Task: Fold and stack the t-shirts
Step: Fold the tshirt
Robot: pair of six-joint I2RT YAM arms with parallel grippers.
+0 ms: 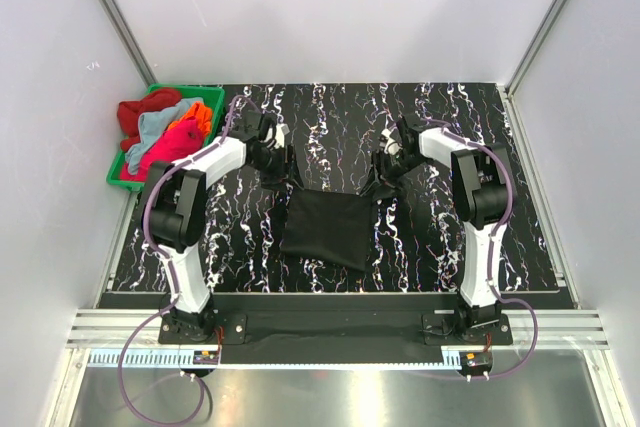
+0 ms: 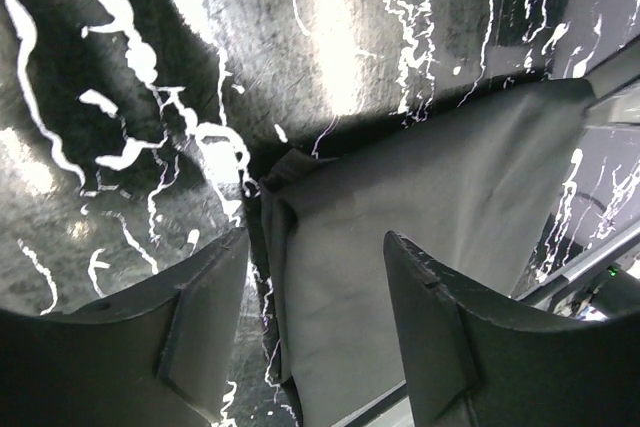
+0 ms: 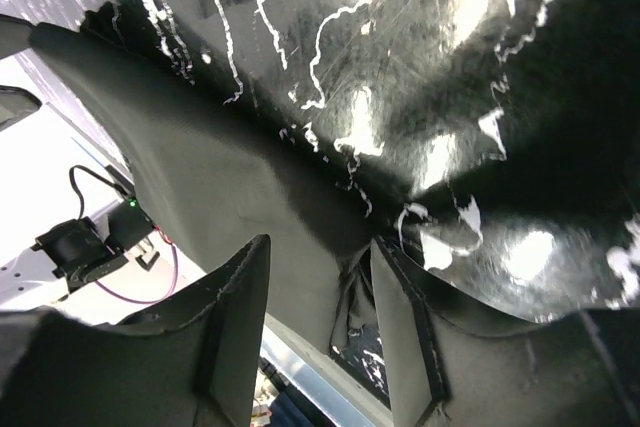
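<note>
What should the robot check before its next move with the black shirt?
1. Left claw open above the black t-shirt: ok.
2. Right claw open, straddling the shirt's edge: ok.
3. Cloth really pinched by either claw: not ok.
4. Shirt corner by the left claw smooth: not ok, bunched.
5. Other t-shirts in the green bin, away from the claws: ok.
</note>
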